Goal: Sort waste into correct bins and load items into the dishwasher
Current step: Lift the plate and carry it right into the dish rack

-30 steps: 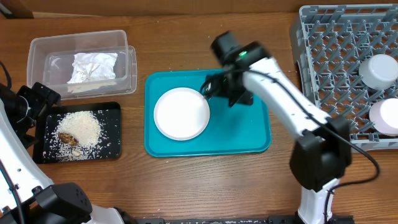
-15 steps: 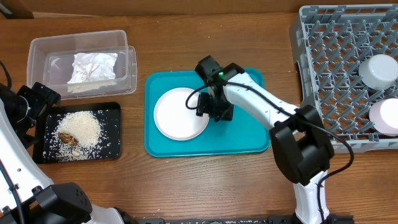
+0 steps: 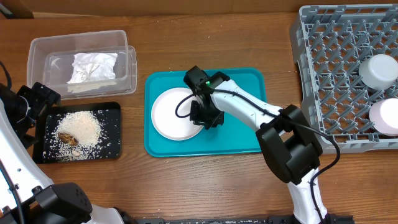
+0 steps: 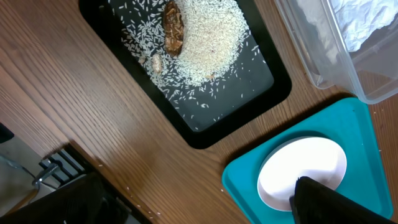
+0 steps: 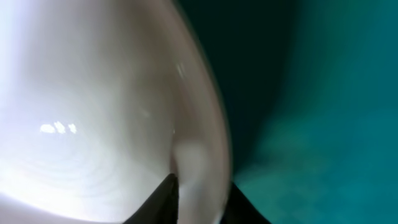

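The round white plate (image 3: pixel 173 115) lies on the teal tray (image 3: pixel 242 134). My right gripper (image 3: pixel 202 115) is closing on the plate's right rim; in the right wrist view the gripper (image 5: pixel 202 200) has one dark finger on each side of the plate's (image 5: pixel 93 93) edge. My left gripper (image 3: pixel 37 99) hovers open beside the black tray (image 3: pixel 112 149), which holds rice (image 3: pixel 84 124) and a brown lump (image 3: pixel 67 138). The left wrist view shows that gripper (image 4: pixel 199 211) empty over bare wood, the rice (image 4: pixel 205 37) ahead and the plate (image 4: pixel 305 165) to the right. A crumpled napkin (image 3: pixel 93 67) lies in the clear tub (image 3: pixel 81 40).
The grey dish rack (image 3: pixel 336 74) fills the right end of the table, with a white round piece (image 3: pixel 379 70) and a pale pinkish one (image 3: pixel 385 117) at its right side. A few rice grains dot the wood near the black tray's rim (image 4: pixel 193 134).
My right gripper moved left and down across the teal tray to the plate's right rim and is still closing on it. The plate slid slightly left. The left arm stayed still.
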`<act>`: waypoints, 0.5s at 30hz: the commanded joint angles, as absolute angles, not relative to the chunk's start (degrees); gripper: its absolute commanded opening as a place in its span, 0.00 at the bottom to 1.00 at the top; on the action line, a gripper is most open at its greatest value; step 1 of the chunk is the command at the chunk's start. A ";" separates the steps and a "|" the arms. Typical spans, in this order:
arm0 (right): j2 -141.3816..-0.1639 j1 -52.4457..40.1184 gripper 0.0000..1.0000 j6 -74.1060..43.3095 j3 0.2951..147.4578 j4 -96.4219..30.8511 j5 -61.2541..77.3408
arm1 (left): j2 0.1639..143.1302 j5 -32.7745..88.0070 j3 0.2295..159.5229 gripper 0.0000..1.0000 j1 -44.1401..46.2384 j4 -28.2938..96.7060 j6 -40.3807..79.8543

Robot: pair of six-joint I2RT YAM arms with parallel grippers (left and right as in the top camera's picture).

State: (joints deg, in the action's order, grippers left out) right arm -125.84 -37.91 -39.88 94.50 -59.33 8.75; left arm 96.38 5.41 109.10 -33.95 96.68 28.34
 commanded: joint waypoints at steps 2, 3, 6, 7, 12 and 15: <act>-126.89 -35.03 0.04 -40.10 98.28 -65.06 6.35 | 96.25 5.78 108.84 1.00 -34.00 96.79 28.73; -126.63 -34.00 0.04 -40.10 99.61 -67.22 5.04 | 96.25 5.78 108.84 1.00 -34.00 96.79 28.73; -125.58 -29.85 0.04 -39.29 105.65 -75.31 -0.10 | 96.25 5.78 108.84 1.00 -34.00 96.82 28.73; -125.14 -27.29 0.04 -36.82 109.89 -79.42 -2.22 | 96.25 5.78 108.84 1.00 -34.00 96.82 28.73; -124.73 -18.63 0.04 -34.04 124.95 -90.96 -13.78 | 96.25 5.78 108.84 1.00 -34.00 96.82 28.73; -124.73 -12.45 0.04 -34.04 132.66 -94.08 -23.75 | 96.25 5.78 108.84 1.00 -34.00 96.77 28.73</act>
State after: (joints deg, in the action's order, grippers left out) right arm -126.13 -17.82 -35.31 125.16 -92.44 -9.06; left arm 96.38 5.43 109.08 -33.95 96.62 28.34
